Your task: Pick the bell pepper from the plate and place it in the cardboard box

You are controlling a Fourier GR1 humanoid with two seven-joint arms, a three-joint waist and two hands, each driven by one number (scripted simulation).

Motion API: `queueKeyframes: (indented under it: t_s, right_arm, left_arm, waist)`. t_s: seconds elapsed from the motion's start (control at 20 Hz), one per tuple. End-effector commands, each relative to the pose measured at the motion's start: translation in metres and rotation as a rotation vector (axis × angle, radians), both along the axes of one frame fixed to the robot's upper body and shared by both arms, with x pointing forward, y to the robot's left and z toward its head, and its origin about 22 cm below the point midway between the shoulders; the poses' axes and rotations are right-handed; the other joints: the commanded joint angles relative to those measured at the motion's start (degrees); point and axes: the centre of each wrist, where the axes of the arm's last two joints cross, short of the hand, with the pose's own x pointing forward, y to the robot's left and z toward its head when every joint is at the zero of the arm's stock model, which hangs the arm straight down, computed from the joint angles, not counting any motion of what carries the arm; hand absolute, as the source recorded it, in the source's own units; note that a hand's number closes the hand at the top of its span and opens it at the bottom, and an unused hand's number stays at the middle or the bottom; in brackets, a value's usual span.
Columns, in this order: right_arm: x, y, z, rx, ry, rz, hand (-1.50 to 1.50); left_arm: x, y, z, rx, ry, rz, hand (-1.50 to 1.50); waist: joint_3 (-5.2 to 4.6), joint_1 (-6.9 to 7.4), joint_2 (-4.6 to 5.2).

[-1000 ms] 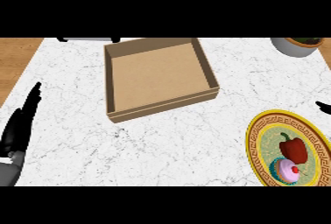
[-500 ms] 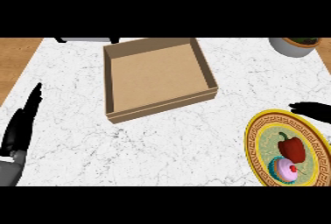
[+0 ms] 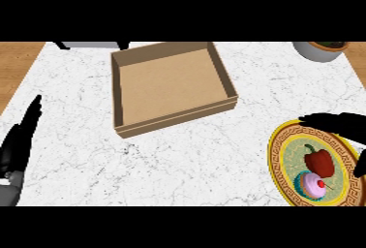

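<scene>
Left hand rests at the worktop's left edge, fingers straight and pressed together, idle. Cardboard box sits open-topped toward the back, middle of the worktop, bare inside, ready to receive. Bell pepper lies on the plate at the front right corner, touching a pink cupcake; long axis runs front to back, stem toward the back. Right hand hovers over the plate's far rim, fingers close together and nearly straight, thumb apart, holding nothing, likely positioned to close around the pepper.
</scene>
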Motion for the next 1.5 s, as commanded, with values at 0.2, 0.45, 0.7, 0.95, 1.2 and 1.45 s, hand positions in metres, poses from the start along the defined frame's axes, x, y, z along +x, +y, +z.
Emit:
queueKeyframes:
  t_s: [0.2,0.45,0.7,0.95,1.2,1.45]
  right_arm:
    - [0.005,0.026,-0.007,-0.001,0.024,0.030,-1.50]
    - [-0.009,0.010,-0.008,0.045,0.063,0.057,-1.50]
    - [-0.008,0.018,0.012,0.083,0.070,0.116,-1.50]
    - [-0.023,0.019,0.000,0.087,0.082,0.130,-1.50]
    - [-0.024,0.046,-0.009,-0.046,0.066,0.112,-1.50]
    - [-0.032,0.053,-0.033,-0.081,0.081,0.049,-1.50]
  left_arm:
    - [0.014,0.003,0.005,0.002,0.006,0.020,0.00]
    - [-0.006,0.006,-0.009,0.013,0.003,0.025,0.00]
    - [0.009,0.017,-0.003,0.009,-0.007,0.030,0.00]
    - [-0.002,0.005,0.006,0.023,0.012,0.020,0.00]
    - [0.009,0.001,0.004,0.008,0.003,0.010,0.00]
    - [-0.005,-0.002,-0.006,0.011,-0.008,0.022,0.00]
  waist:
    - [-0.05,-0.91,-0.17]
    - [-0.05,-0.84,-0.19]
    - [-0.08,-1.18,-0.15]
    - [-0.05,-1.05,-0.23]
    - [-0.05,-0.92,-0.17]
    - [-0.04,-0.72,-0.16]
